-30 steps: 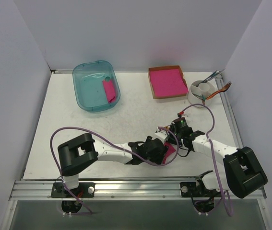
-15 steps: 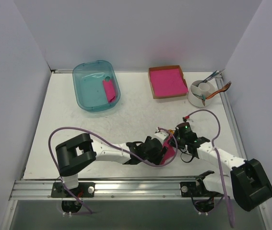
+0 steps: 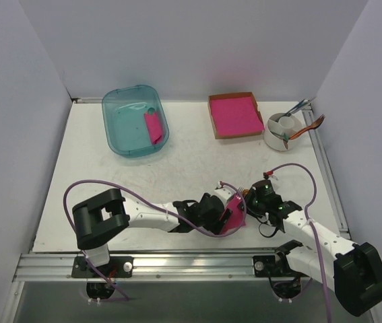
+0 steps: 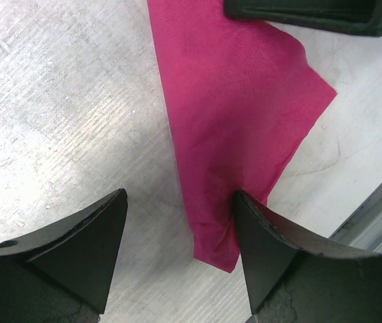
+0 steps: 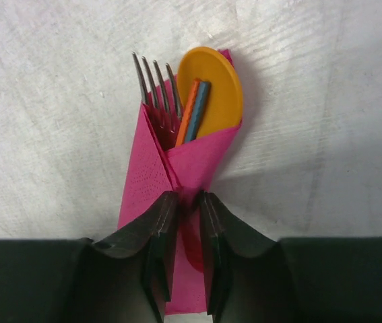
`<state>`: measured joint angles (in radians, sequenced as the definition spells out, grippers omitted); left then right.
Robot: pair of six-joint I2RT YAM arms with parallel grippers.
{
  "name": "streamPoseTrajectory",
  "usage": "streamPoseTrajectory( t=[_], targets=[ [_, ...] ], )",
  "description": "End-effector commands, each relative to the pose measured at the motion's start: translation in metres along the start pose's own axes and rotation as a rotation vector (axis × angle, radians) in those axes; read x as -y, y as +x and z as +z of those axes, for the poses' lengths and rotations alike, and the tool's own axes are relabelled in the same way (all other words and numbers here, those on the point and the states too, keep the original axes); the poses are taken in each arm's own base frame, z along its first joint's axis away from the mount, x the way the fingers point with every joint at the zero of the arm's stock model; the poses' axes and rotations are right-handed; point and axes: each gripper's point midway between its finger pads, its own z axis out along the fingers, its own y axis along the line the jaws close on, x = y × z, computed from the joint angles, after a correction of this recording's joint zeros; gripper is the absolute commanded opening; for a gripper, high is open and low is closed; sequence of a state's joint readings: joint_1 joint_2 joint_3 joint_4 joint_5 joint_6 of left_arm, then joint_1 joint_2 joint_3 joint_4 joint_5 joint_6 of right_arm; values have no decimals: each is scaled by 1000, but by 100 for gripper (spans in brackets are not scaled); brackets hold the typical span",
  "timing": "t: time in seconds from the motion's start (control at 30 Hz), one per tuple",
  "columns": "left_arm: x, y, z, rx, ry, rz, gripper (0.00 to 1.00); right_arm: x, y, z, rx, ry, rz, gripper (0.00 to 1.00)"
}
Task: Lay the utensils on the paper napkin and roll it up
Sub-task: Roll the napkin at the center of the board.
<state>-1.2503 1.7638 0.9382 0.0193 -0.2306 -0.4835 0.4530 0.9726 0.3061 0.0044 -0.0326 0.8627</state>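
Lower centre of top view: rolled paper napkin tilted between both wrists | right gripper clamped on napkin's overlap, long axis running straight up-frame, fork tines and orange spoon bowl poking out far end | left gripper spread apart, napkin's tail against its right-of-frame finger.

Fork & spoon handles hidden — inside napkin wrap.
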Motion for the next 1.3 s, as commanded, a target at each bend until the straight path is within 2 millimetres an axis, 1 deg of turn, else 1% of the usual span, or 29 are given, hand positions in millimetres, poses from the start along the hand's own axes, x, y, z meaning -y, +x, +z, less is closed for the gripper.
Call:
streamPoseTrajectory(
  t=[0.0, 0.03, 0.07, 0.13, 0.17, 0.33, 0.4, 0.47, 0.5, 0.57, 0.6, 0.63, 0.67, 0.87, 0.9, 0.97, 1.1, 1.2, 1.27],
  targets=[
    [-11, 29, -6, -99, -12, 44, 74, 9, 10, 0, -43, 50, -4, 23],
    [-11, 28, -6, -99, -8, 46, 74, 11, 11, -1, -50, 60, -6, 27],
    [-9, 29, -6, -101, -5, 50, 73, 11, 10, -1, -46, 60, -8, 34],
    [-10, 30, -6, -104, -7, 55, 74, 11, 7, -3, -35, 66, -8, 36],
    [-9, 31, -6, -104, -6, 58, 73, 11, 7, -4, -34, 69, -10, 40],
    [-8, 30, -8, -97, 8, 76, 73, 8, 4, -2, -48, 78, -29, 42],
    [-7, 28, -9, -88, 17, 86, 73, 5, 0, -3, -37, 79, -25, 42],
    [-6, 28, -10, -88, 25, 97, 73, 1, -4, -8, -19, 60, -13, 43],
    [-5, 27, -9, -86, 28, 99, 73, 2, -10, -10, 15, 71, -4, 44],
    [-3, 29, -9, -88, 38, 108, 73, -3, -17, -14, 38, 57, -3, 53],
    [-1, 28, -8, -87, 39, 111, 73, -6, -19, -16, 40, 52, -7, 54],
    [0, 27, -8, -85, 43, 115, 73, -3, -17, -16, 22, 75, -24, 54],
    [2, 27, -7, -85, 42, 118, 73, -4, -21, -16, 29, 81, -26, 54],
    [3, 28, -7, -80, 27, 137, 73, -10, -16, -12, -4, 56, -55, 56],
    [2, 27, -7, -79, 22, 139, 73, -12, -12, -11, -25, 43, -58, 55],
    [3, 25, -8, -74, 23, 146, 73, -7, -8, -8, -47, 66, -68, 55],
    [1, 25, -8, -80, 4, 166, 73, -7, -4, -5, -61, 76, -79, 55],
    [2, 26, -7, -84, 1, 183, 73, -7, -3, -4, -66, 82, -93, 54],
    [2, 27, -7, -87, -1, 190, 73, -8, -2, -3, -67, 81, -96, 51]
  ],
)
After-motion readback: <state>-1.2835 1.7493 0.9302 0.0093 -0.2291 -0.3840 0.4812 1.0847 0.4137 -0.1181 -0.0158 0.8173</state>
